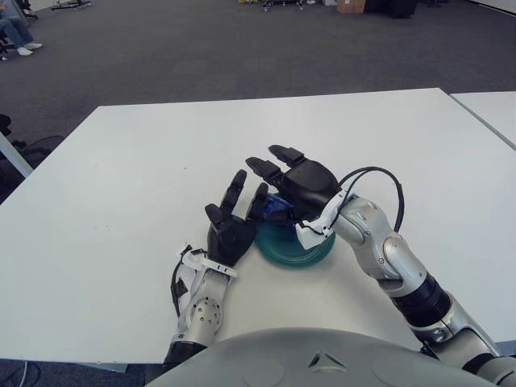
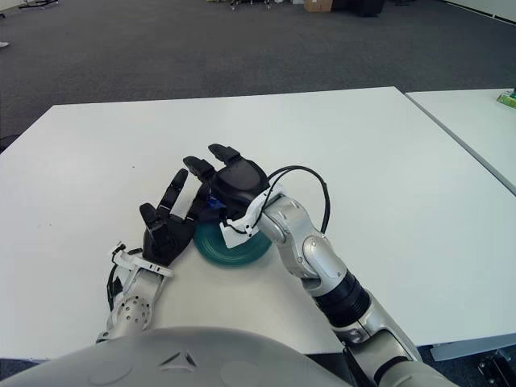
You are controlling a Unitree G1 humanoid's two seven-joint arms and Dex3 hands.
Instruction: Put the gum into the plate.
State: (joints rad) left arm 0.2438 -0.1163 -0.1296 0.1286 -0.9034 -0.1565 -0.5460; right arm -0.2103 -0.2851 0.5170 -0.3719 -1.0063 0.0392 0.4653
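A teal plate (image 1: pixel 300 251) sits on the white table (image 1: pixel 145 161) near its front edge. The gum, a small blue pack (image 1: pixel 274 210), shows at the plate's far left rim, mostly hidden under my right hand. My right hand (image 1: pixel 274 165) hovers over the plate with its fingers stretched out to the left; its thumb is hidden. My left hand (image 1: pixel 234 205) stands just left of the plate, palm toward it, fingers spread and empty, with one fingertip close to the gum.
A second white table (image 1: pixel 493 109) stands at the right with a narrow gap between the two. A small green item (image 2: pixel 506 99) lies on it. Grey carpet lies beyond, with a seated person (image 1: pixel 12 32) at the far left.
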